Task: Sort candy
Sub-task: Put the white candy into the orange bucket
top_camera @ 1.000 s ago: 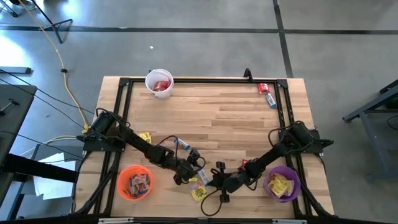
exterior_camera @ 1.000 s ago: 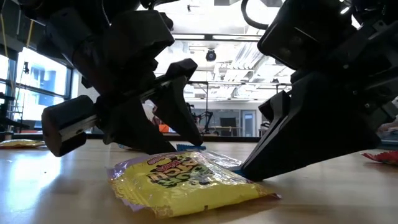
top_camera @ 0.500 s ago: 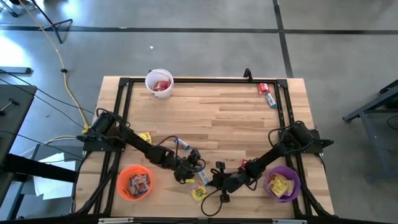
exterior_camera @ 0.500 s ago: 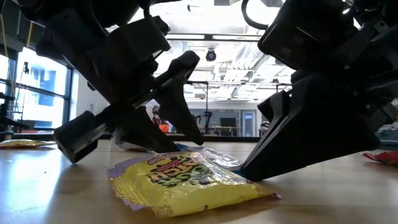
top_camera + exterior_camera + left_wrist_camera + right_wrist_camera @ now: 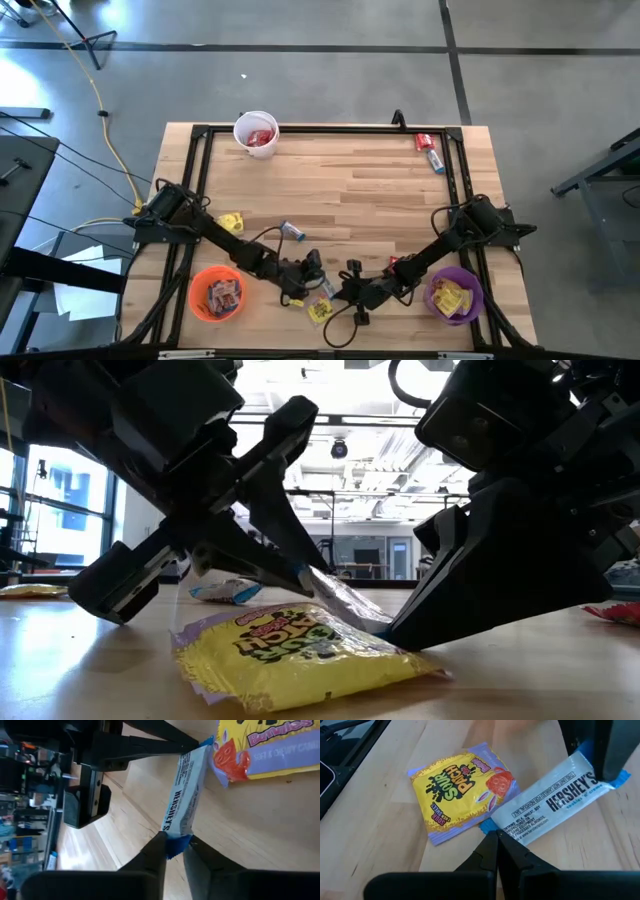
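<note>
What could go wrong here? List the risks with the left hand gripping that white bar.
1. The left hand pinches only the blue end tab of the white bar, so the bar may slip out on lifting.
2. The shut right hand has its tips at the bar's other end. If it pins that end, pulling may tear the wrapper.
3. That end touches the yellow packet, which may get dragged along.
</note>
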